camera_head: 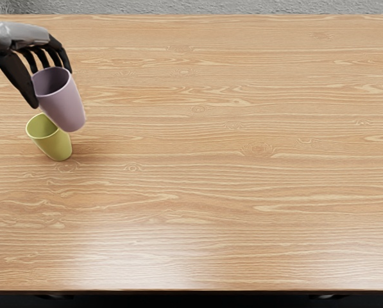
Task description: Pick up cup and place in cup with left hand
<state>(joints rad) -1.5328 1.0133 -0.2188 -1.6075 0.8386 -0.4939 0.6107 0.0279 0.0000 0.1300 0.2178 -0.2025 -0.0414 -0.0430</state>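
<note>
Tabletop (255,224), wood-grained and light brown, presents its front edge nearest the camera, with a dark strip (191,300) along the bottom of the view and a pale sheen on the near surface, left of centre. Grain lines run mainly from side to side. Beyond the rear edge lies a grey, textured surface (210,6). Left hand (50,86) enters from the left edge of the view, toward the rear of the table; its forearm section is grey and its digits are black. Hand state: clamped on the lilac cup (66,108), thumb against the left side, fingers curled down at the far side near the rim. Cup attitude: tilted, mouth toward the upper left, base toward the lower right. Cup position: raised at the left part of the table, its lower portion overlapping the right side of the rim of the yellow-green cup (55,145) in the view. Contact between the two cups cannot be determined from this angle. The yellow-green cup is located at the left of the table, mouth up, with a soft shadow beside it on the wood.
</note>
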